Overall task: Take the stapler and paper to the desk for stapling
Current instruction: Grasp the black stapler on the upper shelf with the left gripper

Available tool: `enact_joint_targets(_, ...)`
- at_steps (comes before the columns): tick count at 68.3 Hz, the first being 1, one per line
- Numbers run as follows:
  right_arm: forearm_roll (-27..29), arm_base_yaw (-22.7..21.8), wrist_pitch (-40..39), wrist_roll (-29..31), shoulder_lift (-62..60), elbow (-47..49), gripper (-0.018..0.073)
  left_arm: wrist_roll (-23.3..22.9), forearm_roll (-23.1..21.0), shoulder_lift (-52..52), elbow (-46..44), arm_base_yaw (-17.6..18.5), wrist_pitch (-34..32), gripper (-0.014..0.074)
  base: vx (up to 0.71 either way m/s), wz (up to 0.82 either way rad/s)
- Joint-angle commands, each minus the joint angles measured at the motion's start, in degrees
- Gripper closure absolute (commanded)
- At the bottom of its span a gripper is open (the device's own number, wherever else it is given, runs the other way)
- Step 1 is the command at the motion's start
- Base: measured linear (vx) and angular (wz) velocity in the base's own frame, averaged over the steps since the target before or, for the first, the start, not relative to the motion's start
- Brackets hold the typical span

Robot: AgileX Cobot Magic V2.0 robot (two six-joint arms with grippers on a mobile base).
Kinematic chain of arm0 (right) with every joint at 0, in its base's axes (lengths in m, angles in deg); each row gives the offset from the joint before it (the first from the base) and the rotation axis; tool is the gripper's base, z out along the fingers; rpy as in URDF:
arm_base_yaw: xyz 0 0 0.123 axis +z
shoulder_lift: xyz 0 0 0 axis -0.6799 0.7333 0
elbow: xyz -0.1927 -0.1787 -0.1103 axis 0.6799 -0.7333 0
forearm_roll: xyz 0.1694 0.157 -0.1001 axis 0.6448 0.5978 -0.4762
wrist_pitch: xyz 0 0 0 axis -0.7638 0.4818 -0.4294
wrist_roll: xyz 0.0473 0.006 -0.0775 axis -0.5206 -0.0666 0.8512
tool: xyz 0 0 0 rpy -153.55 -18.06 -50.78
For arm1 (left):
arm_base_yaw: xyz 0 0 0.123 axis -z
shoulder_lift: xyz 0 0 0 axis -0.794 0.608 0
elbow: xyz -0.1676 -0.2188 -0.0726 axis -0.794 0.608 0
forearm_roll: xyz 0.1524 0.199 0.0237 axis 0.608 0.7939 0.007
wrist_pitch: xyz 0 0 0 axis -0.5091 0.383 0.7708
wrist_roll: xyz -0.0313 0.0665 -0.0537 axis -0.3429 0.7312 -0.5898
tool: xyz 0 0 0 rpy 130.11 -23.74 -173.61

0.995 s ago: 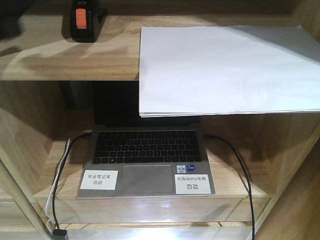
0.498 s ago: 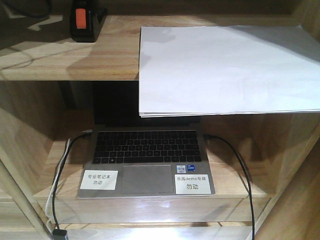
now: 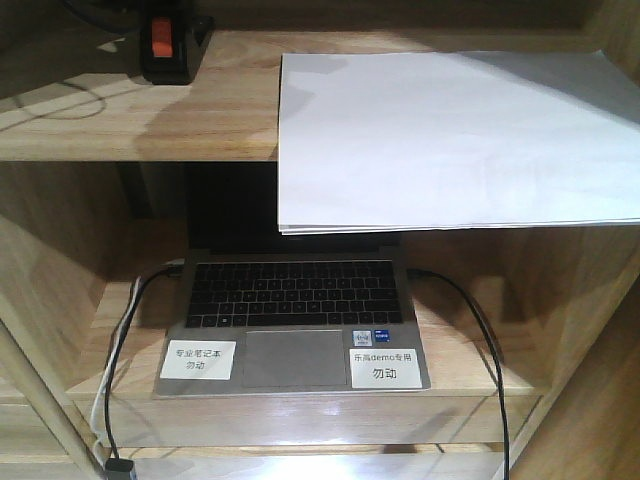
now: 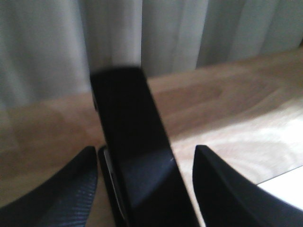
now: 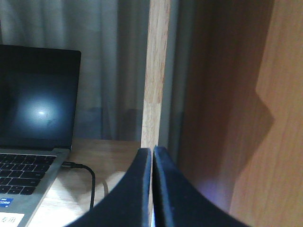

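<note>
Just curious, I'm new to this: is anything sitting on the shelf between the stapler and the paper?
No. In the front view, only bare wooden shelf lies between the stapler and the paper.

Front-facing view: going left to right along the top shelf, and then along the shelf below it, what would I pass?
Top shelf: stapler → paper.
Lower shelf: left cable → laptop → right cable.
</note>
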Motion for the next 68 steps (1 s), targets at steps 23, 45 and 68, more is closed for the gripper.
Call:
enact_joint_targets(23,-0.43,-0.01,-4.07,0.00,-0.65,-0.27,0.0569,-1.00,3.78,-0.19,-2.05,0.27,3.30,0.0271,0.00,0.00)
enact_joint_targets(45,-0.43,-0.01,-4.07,0.00,-0.65,-0.27,0.0569,-0.95,6.49,-1.16,-2.10,0.27,3.78,0.0605,0.00,0.00)
enact_joint_targets(68,-0.43,-0.01,-4.07,0.00,-0.65,-0.27,0.0569,-0.22,5.93,-7.81,-2.04,0.27,1.20,0.0603,0.00,0.00)
